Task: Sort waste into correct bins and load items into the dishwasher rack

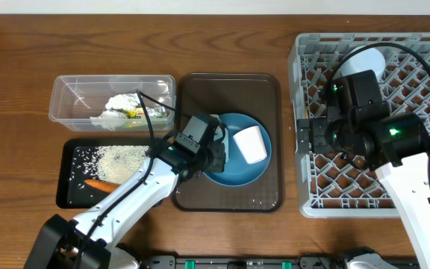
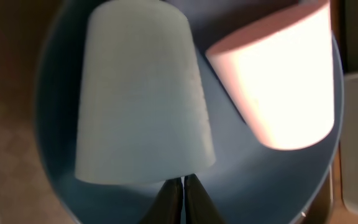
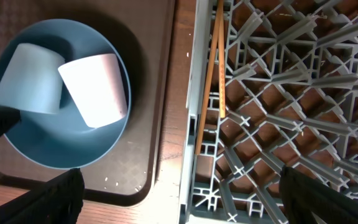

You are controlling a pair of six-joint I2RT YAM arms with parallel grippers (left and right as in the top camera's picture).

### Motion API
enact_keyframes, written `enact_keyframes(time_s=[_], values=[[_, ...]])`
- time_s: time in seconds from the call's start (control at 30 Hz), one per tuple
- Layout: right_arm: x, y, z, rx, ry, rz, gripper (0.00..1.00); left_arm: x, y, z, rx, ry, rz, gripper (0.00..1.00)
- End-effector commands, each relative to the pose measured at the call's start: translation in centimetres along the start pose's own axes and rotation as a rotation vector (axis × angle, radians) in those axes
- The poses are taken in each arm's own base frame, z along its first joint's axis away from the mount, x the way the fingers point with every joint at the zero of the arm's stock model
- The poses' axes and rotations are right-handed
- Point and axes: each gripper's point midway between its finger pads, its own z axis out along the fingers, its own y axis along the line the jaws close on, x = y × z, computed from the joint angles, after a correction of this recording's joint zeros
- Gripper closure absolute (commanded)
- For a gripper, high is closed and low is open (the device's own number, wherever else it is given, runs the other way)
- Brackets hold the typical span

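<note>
Cups, a light-blue cup point(image 3: 28, 79) and a pink cup point(image 3: 95, 88), lie on the blue plate point(image 3: 61, 146) mid-frame overhead; left gripper point(image 2: 183, 198) pinched closed beside them, right gripper point(image 3: 179, 186) spread wide over the rack point(image 3: 278, 93), right

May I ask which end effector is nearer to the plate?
Left. The left end effector is shut, right over the plate; the right end effector is open, over the rack's left edge.
</note>
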Motion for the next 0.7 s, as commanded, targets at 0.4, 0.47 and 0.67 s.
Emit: enact_keyframes(time_s=[0.4, 0.47, 0.67], values=[[-0.1, -0.1, 0.0, 0.003, -0.002, 0.013, 0.01, -3.1, -0.3, -0.6, -0.023, -0.127, 0.007, 0.93], [-0.1, -0.1, 0.0, 0.003, -0.002, 0.013, 0.01, -3.2, 0.1, -0.3, -0.044, -0.133, 0.005, 0.93], [-0.1, -0.1, 0.0, 0.003, -0.002, 0.013, 0.01, -4.3, 0.2, 0.2, -0.056, -0.173, 0.006, 0.93]])
